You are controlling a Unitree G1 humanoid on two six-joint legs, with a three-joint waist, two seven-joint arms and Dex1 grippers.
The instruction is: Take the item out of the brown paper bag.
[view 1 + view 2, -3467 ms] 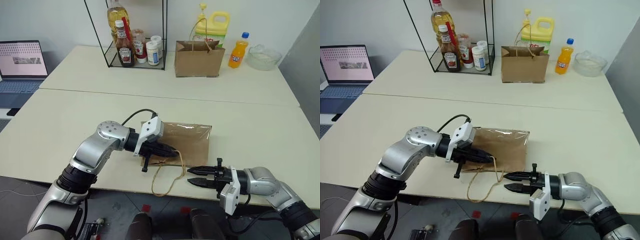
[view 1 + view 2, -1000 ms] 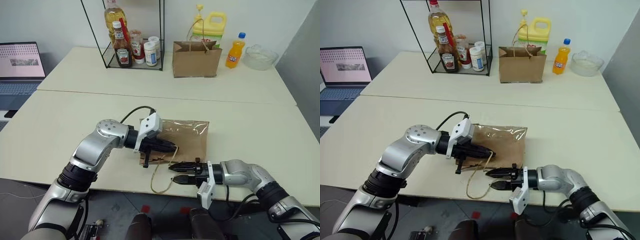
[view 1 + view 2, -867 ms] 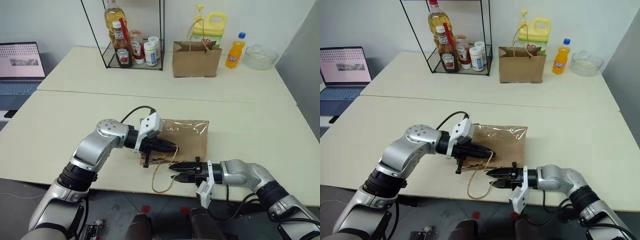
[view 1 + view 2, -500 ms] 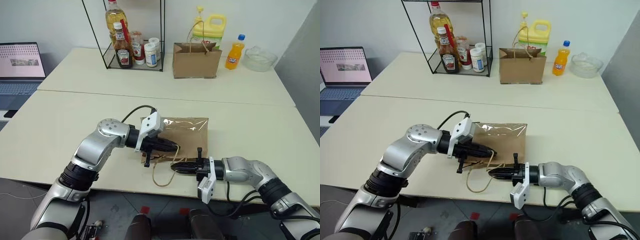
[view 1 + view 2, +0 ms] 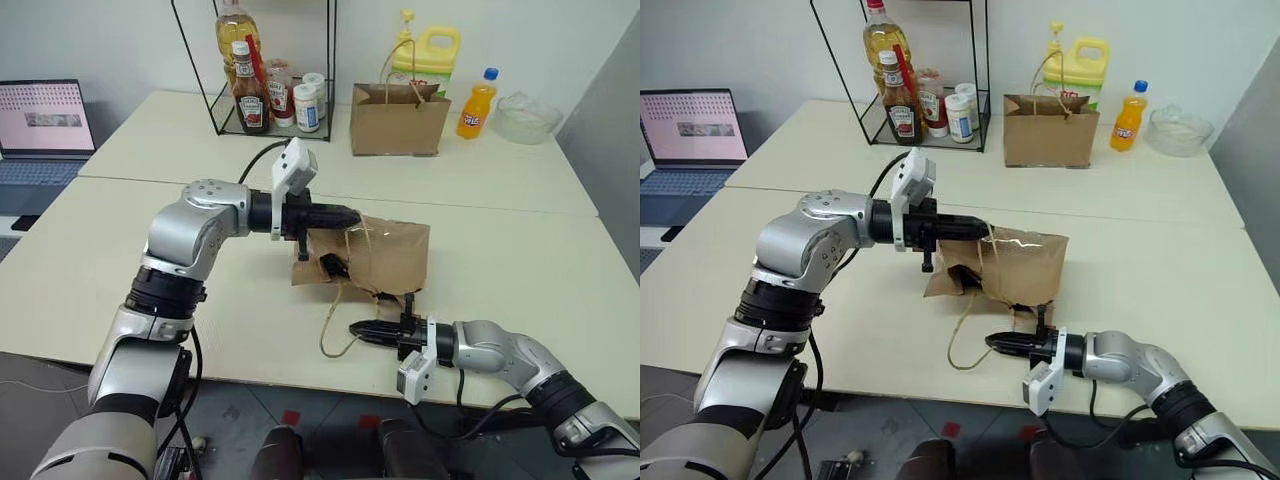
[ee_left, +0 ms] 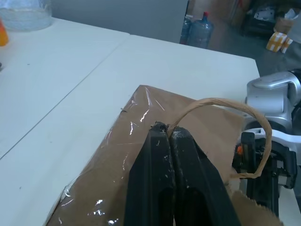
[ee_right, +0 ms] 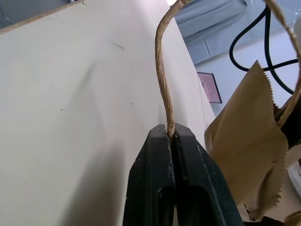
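Looks like lab or office room staged with kitchen goods. My workspace: pale plain tables (image 5: 480, 190) pushed together, open laptop (image 5: 42, 130) at side, wire rack (image 5: 262, 70) of sauce bottles, yellow jug (image 5: 430, 55), water-cooler bottle (image 6: 203, 35) on floor beyond.

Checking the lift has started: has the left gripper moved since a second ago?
Yes. The left gripper, shut on a cord handle, rose toward the wire rack, lifting the brown paper bag.
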